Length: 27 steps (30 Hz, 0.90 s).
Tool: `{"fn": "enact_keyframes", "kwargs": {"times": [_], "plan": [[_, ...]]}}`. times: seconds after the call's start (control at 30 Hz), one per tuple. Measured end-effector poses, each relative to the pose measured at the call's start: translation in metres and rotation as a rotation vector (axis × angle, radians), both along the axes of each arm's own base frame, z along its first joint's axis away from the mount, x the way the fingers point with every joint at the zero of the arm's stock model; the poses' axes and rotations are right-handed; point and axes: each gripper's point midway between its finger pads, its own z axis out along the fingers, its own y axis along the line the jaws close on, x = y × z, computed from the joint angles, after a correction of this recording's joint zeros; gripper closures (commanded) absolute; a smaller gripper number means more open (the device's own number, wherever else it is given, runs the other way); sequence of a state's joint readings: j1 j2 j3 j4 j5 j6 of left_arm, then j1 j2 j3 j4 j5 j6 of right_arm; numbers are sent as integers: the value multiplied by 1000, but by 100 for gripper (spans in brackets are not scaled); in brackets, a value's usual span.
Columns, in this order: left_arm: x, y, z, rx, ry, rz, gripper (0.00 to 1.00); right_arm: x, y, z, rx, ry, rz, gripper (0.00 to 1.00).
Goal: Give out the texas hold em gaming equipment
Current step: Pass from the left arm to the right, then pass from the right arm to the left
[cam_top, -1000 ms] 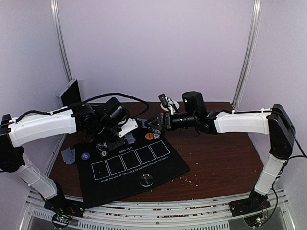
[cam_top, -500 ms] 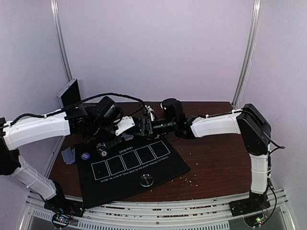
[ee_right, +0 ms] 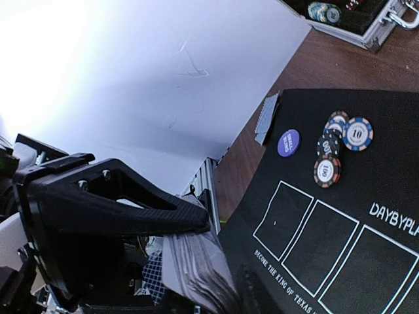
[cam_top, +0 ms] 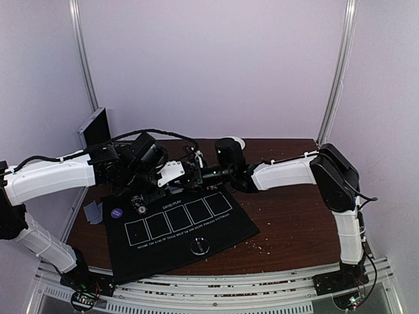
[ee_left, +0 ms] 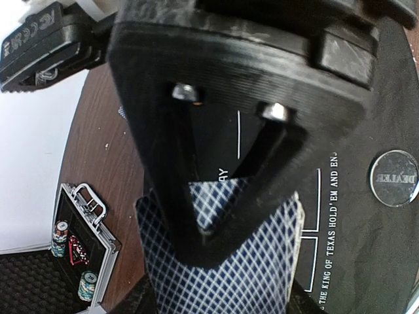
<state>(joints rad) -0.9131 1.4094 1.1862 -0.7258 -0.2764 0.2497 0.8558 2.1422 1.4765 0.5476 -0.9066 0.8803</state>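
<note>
Your right gripper point(ee_right: 203, 255) has swung to the cards point(ee_left: 222, 275) your left gripper point(cam_top: 163, 178) clamps above the mat point(cam_top: 219, 230), its own grip unclear.

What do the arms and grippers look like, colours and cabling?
Left arm and right arm: white link shells with black joints. A black cable loops over the left one. Left gripper and right gripper: matte black, ribbed printed-looking fingers shaped as open triangular frames, silver screws showing on the left's.
</note>
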Motion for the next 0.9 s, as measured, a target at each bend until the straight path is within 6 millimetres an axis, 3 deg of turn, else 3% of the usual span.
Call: {"fn": "enact_keyframes", "kwargs": {"times": [0.07, 0.1, 0.17, 0.3, 0.43, 0.57, 0.8, 0.9], "plan": [[-1, 2, -1, 7, -2, -8, 38, 0, -1, 0, 2, 10, 5, 100], [-2, 2, -2, 8, -2, -10, 23, -1, -1, 1, 3, 12, 11, 100], [-2, 3, -6, 9, -5, -17, 8, -3, -1, 1, 4, 19, 17, 100], [-3, 7, -17, 18, -3, -12, 3, -9, 2, 1, 4, 15, 33, 100], [4, 9, -17, 10, -22, 8, 5, -16, 5, 1, 4, 15, 47, 100], [7, 11, -18, 0, -19, 16, 26, -15, 6, 1, 6, 4, 41, 100], [2, 7, -20, -35, 20, -5, 40, -11, 6, 3, 4, -36, 23, 100], [0, 7, -19, -50, 30, -10, 43, -11, 6, 2, -8, -52, 25, 91]]}}
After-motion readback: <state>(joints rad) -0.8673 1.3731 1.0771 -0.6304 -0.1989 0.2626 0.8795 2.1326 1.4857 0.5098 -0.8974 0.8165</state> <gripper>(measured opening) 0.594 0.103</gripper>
